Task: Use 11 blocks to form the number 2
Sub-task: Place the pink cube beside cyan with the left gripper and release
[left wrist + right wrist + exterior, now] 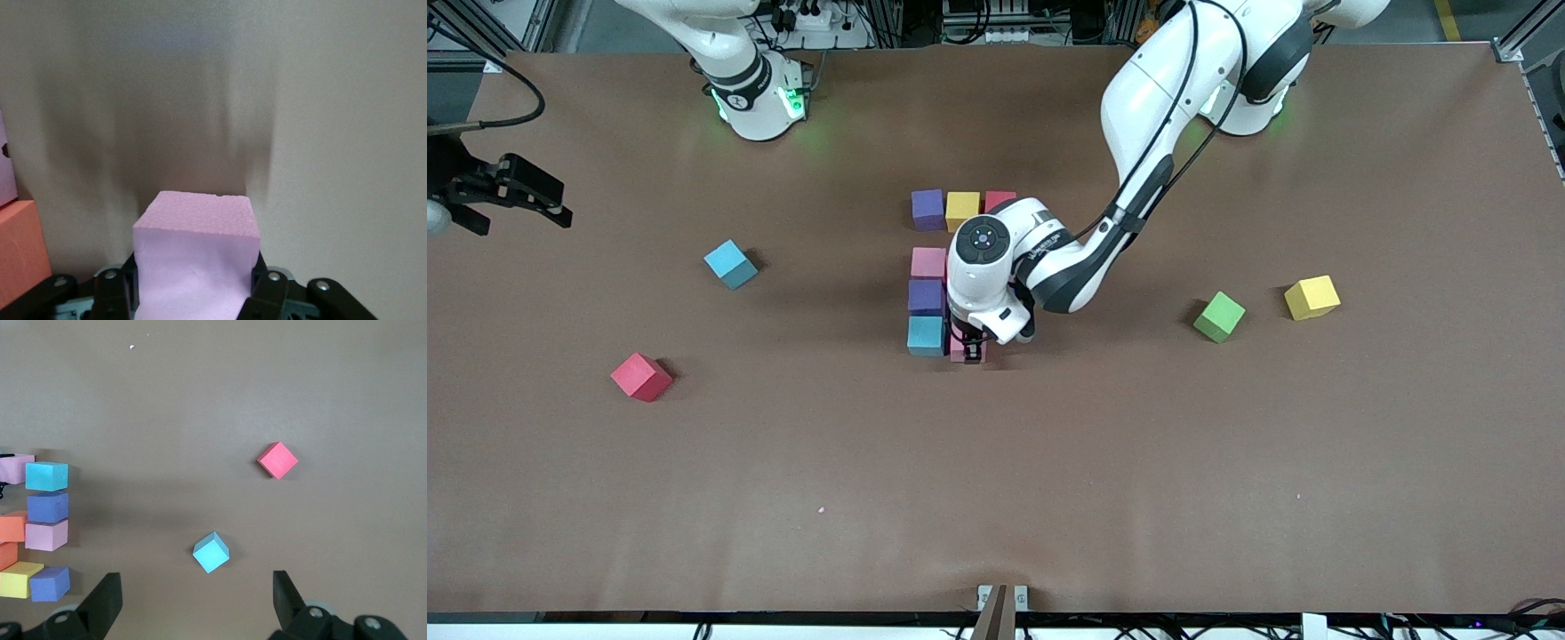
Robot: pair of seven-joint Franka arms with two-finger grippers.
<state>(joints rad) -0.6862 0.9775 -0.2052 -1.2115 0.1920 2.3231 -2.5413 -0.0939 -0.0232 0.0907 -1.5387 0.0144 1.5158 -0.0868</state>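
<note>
My left gripper [967, 348] is shut on a pink block [197, 253], held low at the table beside a light blue block [926, 336]. That one ends a column with a purple block [927, 297] and a pink block [928, 262]. Farther from the camera lies a row of purple [928, 209], yellow [962, 210] and red [1000, 199] blocks. An orange block [12, 527] shows in the right wrist view; the left arm hides it in the front view. My right gripper [543, 200] waits open and holds nothing at the right arm's end of the table.
Loose blocks lie around: a light blue one [730, 264] and a red one [641, 377] toward the right arm's end, a green one [1219, 316] and a yellow one [1312, 297] toward the left arm's end.
</note>
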